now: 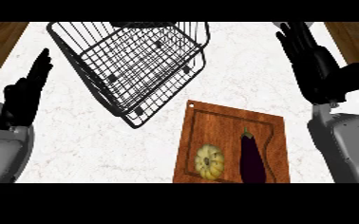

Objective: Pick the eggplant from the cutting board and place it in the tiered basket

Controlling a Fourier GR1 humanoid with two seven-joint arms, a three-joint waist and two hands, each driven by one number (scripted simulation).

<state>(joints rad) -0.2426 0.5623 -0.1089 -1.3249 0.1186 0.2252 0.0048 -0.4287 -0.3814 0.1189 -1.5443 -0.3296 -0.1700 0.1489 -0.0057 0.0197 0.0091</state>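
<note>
- Head view: a white marbled counter fills most of the frame, with strips of brown wood showing at the upper left and upper right corners.
- A black wire tiered basket stands on the counter in the upper middle; it looks tilted from this steep angle, and its mesh floors overlap one another.
- Below and to the right of the basket lies a wooden cutting board, its upper left corner near the basket's lower edge but apart from it.
- The eggplant lies on the right half of the board, dark purple, its stem end pointing up the frame (away from the robot).
- Just beside it on the left, also on the board, sits a pale yellow ribbed squash.
- The left hand shows at the left edge, fingers straight and pointing up, holding nothing.
- The right hand shows at the right edge, above and to the right of the board, fingers straight and relaxed, touching nothing.
</note>
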